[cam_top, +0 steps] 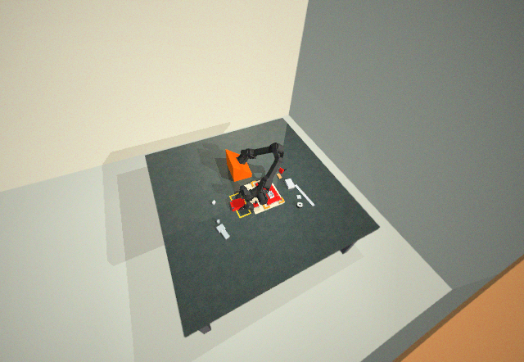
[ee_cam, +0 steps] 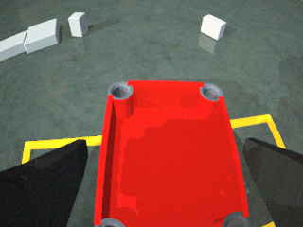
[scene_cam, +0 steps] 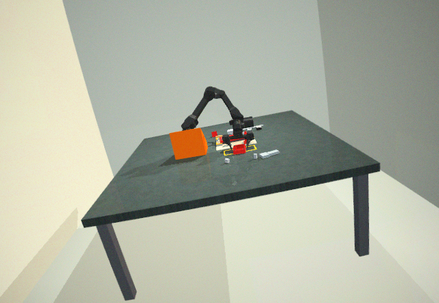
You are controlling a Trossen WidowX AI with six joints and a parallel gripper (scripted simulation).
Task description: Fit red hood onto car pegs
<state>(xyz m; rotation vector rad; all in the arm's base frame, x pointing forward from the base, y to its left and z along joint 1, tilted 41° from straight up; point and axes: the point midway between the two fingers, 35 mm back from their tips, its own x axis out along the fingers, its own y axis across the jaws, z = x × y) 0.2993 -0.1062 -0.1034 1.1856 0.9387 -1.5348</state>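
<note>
The red hood [cam_top: 237, 204] [scene_cam: 239, 149] [ee_cam: 175, 161] lies within the yellow outline [cam_top: 245, 214] [ee_cam: 62, 143]. In the wrist view its walls and grey-rimmed corner bosses stand around a recessed flat panel; the near bosses are partly cut off. My gripper [cam_top: 244, 201] [scene_cam: 239, 144] [ee_cam: 169, 148] is open, with one finger on each side of the hood and a visible gap at both sides. The red chassis [cam_top: 276, 197] sits in the cream jig [cam_top: 270, 208] [scene_cam: 221, 147] beside the hood, partly hidden by the arm. The pegs are too small to make out.
An orange block [cam_top: 237, 169] [scene_cam: 189, 144] stands near the arm's base. Beyond the hood lie a pale stepped piece [cam_top: 222, 230] [scene_cam: 269, 153] [ee_cam: 42, 35] and two small white blocks. A white bar [cam_top: 304, 195] and a small wheel [cam_top: 300, 204] lie past the jig.
</note>
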